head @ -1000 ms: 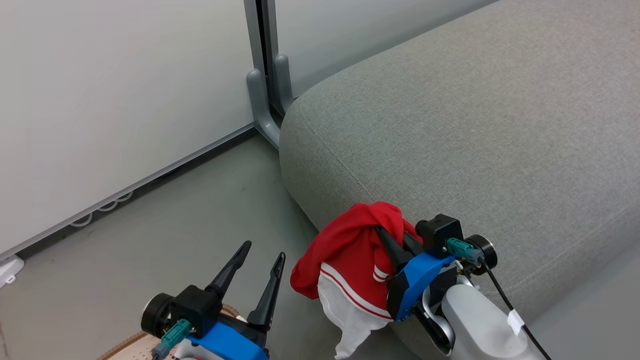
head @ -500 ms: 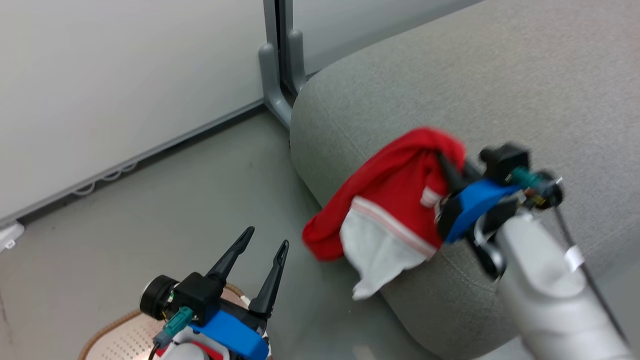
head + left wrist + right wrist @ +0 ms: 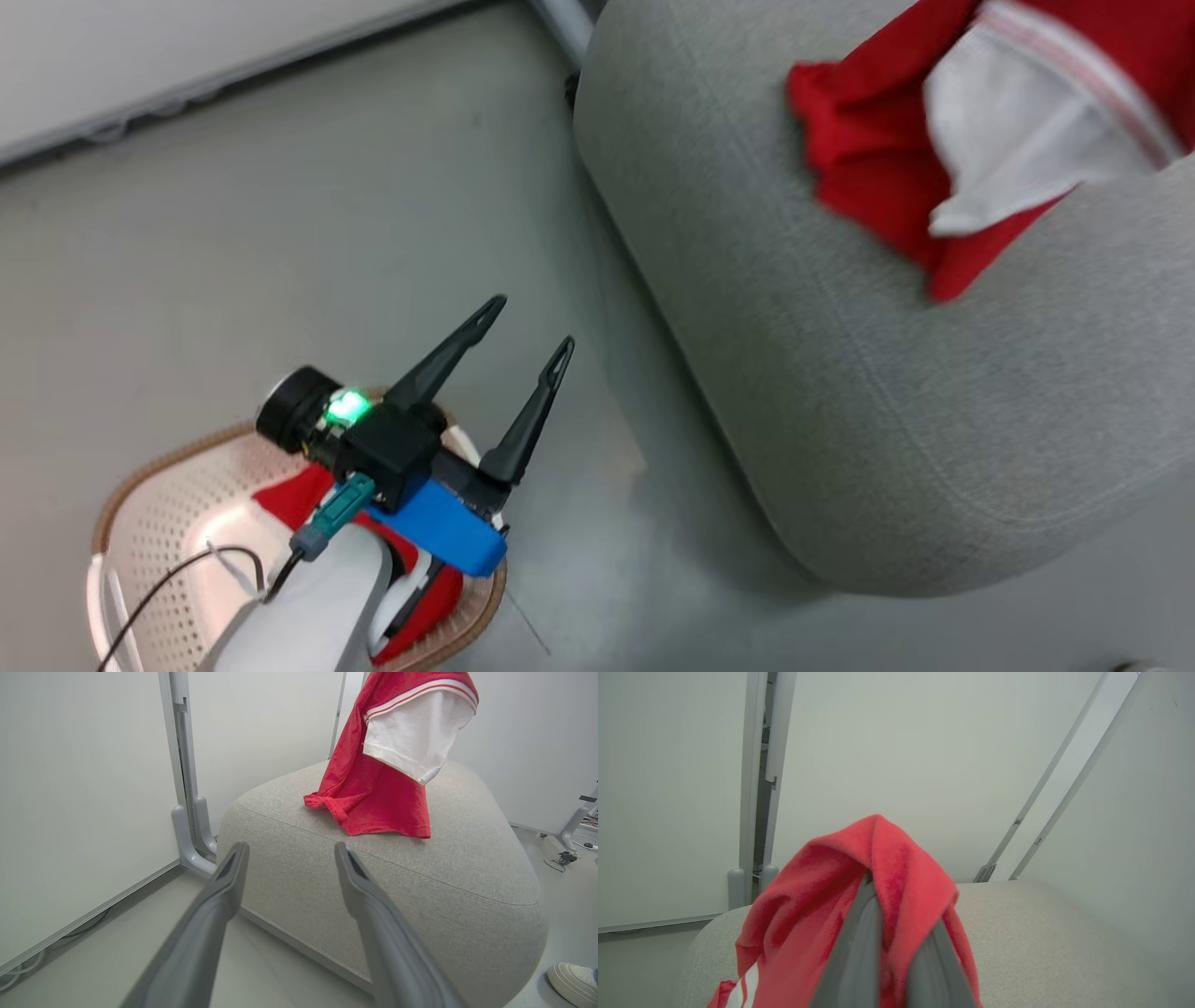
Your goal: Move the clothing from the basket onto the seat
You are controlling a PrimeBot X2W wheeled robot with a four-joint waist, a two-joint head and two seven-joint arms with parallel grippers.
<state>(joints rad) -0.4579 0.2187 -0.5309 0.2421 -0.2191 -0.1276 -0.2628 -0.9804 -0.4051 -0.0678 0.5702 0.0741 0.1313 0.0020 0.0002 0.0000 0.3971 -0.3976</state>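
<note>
A red garment with white trim [image 3: 373, 784] hangs over the grey seat [image 3: 420, 877], its lower hem resting on the cushion top. My right gripper [image 3: 875, 891] is shut on this clothing, and the red fabric [image 3: 901, 868] drapes over its fingertips. In the head view the same garment [image 3: 868, 140] sits at the top right above the seat [image 3: 840, 373]. My left gripper [image 3: 532, 325] stands open and empty over the basket [image 3: 177, 453], which holds another red garment [image 3: 285, 495]. Its open fingers [image 3: 224, 891] point toward the seat's front edge.
Grey floor [image 3: 280, 233] lies between the basket and the seat. A white partition wall with a grey post [image 3: 187, 826] stands left of the seat. A person's white shoe [image 3: 572, 982] rests on the floor at the seat's right corner.
The right gripper has carried the red garment up from the seat's front edge over the cushion and left the head view. The head camera tilted down, bringing the basket into view. The left gripper stayed open.
</note>
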